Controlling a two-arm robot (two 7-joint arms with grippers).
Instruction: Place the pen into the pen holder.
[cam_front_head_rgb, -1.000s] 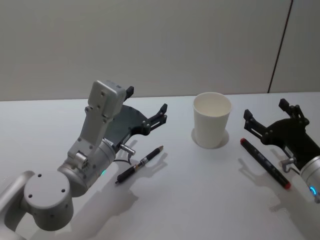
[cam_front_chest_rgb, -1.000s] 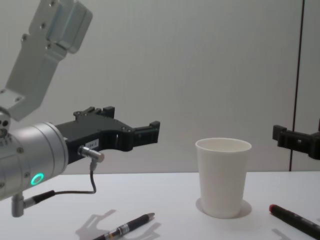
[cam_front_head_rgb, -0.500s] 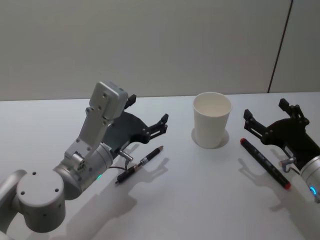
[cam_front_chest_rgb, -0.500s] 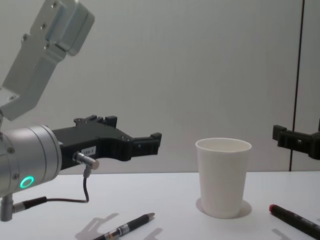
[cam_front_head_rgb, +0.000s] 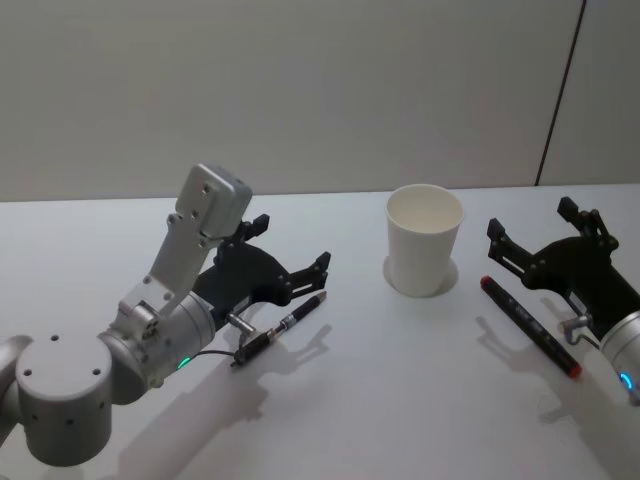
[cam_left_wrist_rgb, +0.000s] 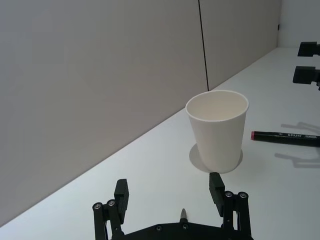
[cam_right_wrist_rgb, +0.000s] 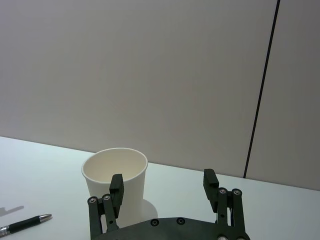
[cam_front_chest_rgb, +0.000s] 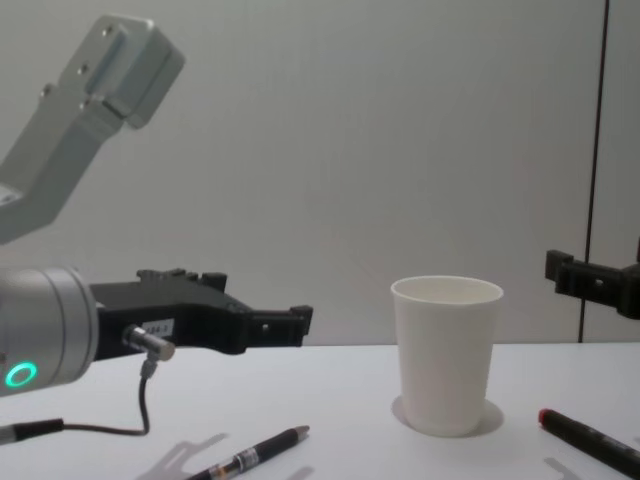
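The pen (cam_front_head_rgb: 280, 328) is slim and black with a silver tip, lying flat on the white table; it also shows in the chest view (cam_front_chest_rgb: 255, 455) and its tip in the left wrist view (cam_left_wrist_rgb: 183, 215). My left gripper (cam_front_head_rgb: 292, 245) hovers open just above its tip end, fingers spread, nothing held (cam_front_chest_rgb: 280, 325). The pen holder (cam_front_head_rgb: 424, 240) is an upright white paper cup, to the right of the pen (cam_front_chest_rgb: 446, 355) (cam_left_wrist_rgb: 217, 131) (cam_right_wrist_rgb: 116, 177). My right gripper (cam_front_head_rgb: 532, 222) stands open to the right of the cup, holding nothing.
A black marker (cam_front_head_rgb: 530, 326) with red ends lies on the table below the right gripper, right of the cup (cam_left_wrist_rgb: 285, 138) (cam_front_chest_rgb: 590, 442). A grey wall runs behind the table's far edge.
My left gripper has come down and tilted towards the table, closer over the pen. The pen, the cup, the marker and the right arm have not moved.
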